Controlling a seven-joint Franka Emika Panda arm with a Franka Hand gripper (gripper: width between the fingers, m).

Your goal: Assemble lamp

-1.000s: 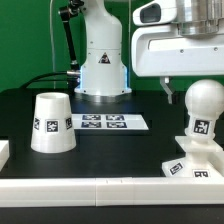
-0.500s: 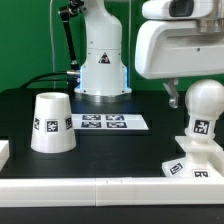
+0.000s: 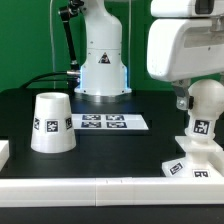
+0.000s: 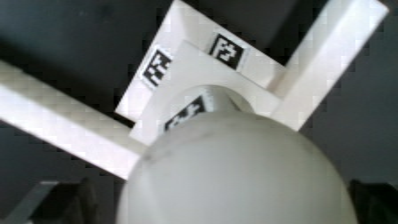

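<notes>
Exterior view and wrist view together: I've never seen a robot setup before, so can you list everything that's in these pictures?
shade: one, white, wide end down on the table, exterior view's left.
bulb: one, white, standing on the base, exterior view's right.
base: one, white, stepped, by the rails.
marker board: one, white with black tags, flat, mid-table.
table: one, black.
rails: three, white, along the near edge and both sides.
backdrop: one, green, behind.
robot arm: one, glossy white, pedestal at the back.
gripper: one, open, a finger on each side of the bulb.
</notes>
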